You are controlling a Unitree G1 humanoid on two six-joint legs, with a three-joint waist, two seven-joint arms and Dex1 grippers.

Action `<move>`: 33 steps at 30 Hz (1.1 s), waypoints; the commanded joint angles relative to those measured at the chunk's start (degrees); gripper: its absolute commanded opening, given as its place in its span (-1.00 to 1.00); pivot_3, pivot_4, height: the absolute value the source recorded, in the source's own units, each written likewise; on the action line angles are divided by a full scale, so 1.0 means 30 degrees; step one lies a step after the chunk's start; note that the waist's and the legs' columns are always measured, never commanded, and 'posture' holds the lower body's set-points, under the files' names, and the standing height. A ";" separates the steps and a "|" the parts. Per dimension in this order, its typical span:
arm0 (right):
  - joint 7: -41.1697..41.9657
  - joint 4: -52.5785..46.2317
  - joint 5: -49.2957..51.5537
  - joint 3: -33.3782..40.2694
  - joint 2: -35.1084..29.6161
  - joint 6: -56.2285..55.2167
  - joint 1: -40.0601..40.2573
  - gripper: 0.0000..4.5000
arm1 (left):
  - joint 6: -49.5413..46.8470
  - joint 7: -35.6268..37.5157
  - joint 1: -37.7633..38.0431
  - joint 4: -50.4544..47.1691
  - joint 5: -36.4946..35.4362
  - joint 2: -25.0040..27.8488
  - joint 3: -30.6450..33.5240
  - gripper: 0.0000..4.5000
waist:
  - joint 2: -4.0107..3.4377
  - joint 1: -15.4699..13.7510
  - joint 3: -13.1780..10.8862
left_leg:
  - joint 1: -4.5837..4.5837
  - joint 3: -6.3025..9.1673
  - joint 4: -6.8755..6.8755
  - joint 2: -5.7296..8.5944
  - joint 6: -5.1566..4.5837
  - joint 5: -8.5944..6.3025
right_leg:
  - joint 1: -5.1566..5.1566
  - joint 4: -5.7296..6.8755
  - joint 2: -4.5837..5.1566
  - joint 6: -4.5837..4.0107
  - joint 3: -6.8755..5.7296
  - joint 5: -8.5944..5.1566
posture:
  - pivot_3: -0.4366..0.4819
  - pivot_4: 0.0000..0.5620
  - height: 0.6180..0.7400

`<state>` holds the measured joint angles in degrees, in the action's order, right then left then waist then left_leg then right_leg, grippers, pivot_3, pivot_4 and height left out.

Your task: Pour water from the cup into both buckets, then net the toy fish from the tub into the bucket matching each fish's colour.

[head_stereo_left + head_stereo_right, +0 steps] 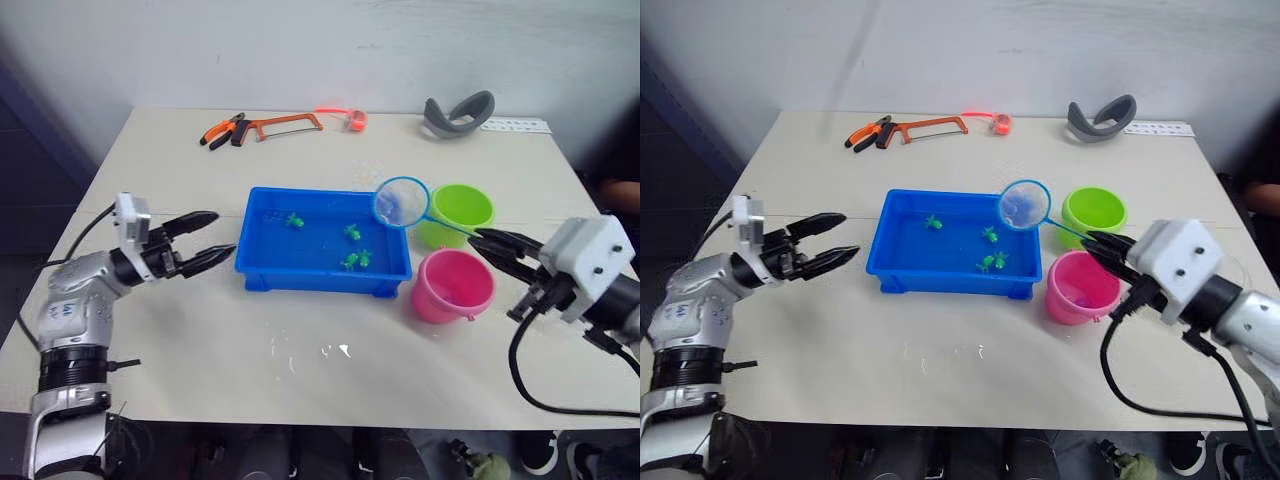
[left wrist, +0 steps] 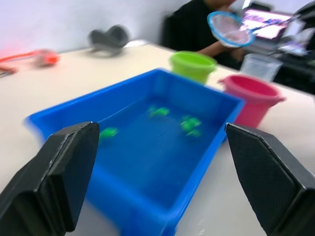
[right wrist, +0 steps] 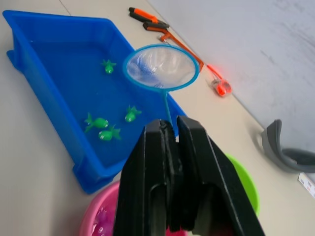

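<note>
The tub (image 1: 262, 262) lies mid-table with four green fish (image 1: 355, 260) in its water. The green bucket (image 1: 456, 212) stands right of its far corner, the pink bucket (image 1: 452, 284) nearer. The right gripper (image 1: 492, 245) is clamped on the net (image 1: 401, 201) handle, hoop raised over the tub's right end. The left gripper (image 1: 206, 240), fingers apart, hovers left of the tub. Best to dip the hoop under one fish, lift level, then tip over the green bucket.

Net (image 1: 1024, 204) above blue tub (image 1: 902, 272)
</note>
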<state>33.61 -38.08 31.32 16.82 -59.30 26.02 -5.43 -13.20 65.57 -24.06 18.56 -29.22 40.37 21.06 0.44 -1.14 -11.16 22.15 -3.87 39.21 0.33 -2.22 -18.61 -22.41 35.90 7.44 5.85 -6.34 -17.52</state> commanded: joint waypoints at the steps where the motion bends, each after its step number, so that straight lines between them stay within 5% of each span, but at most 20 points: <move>1: 0.0729 0.1301 -0.1802 -0.2385 -0.0271 -0.0135 -0.2108 -1.00 | -0.0233 -0.0567 0.1518 -0.1257 -0.0622 0.0511 0.1299 0.97 | -0.0005 0.0046 -0.0002 | 0.0000 -0.0006 -0.0002 0.0000 0.0002 -0.0002 | -0.0007 0.0002 0.0003 -0.0001 0.0001 0.0000 | -0.05 -0.47 1.00; 9: 0.2893 0.7263 -1.0298 -0.8041 -0.0902 -0.7572 -0.6481 -1.00 | -0.1260 -0.1519 0.3521 -0.4258 -0.1490 0.0279 0.1580 0.97 | 0.0001 -0.0013 -0.0003 | 0.0021 -0.0011 -0.0001 0.0019 -0.0006 -0.0006 | -0.0013 -0.0009 0.0030 0.0004 -0.0022 0.0001 | -0.05 -0.47 1.00; 19: 0.4627 1.2787 -1.4901 -1.0197 -0.0313 -1.5041 -0.9843 -1.00 | -0.2123 -0.1035 0.2417 -0.5805 -0.1227 0.0129 -0.1199 0.97 | -0.0004 0.0425 -0.0006 | 0.0017 -0.0033 -0.0005 0.0005 0.0009 -0.0006 | -0.0020 -0.0004 0.0004 0.0004 -0.0027 0.0001 | -0.05 -0.47 1.00; 33: 0.8359 1.2979 -1.6591 -1.1565 0.1126 -1.4188 -1.1805 -1.00 | -0.1797 -0.0660 0.1088 -0.5754 -0.1023 -0.0087 -0.2908 0.97 | -0.0008 0.0447 -0.0008 | 0.0018 -0.0034 -0.0001 0.0002 0.0010 -0.0005 | -0.0020 -0.0004 -0.0001 0.0003 -0.0023 0.0000 | -0.05 -0.47 1.00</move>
<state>57.05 2.30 -17.98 -18.41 -55.57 -17.36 -39.30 -19.72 63.30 -19.96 2.70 -32.26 39.92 12.10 0.42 0.20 -11.19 22.21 -3.97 39.20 0.34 -2.19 -18.63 -22.47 35.89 7.44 5.86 -6.41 -17.52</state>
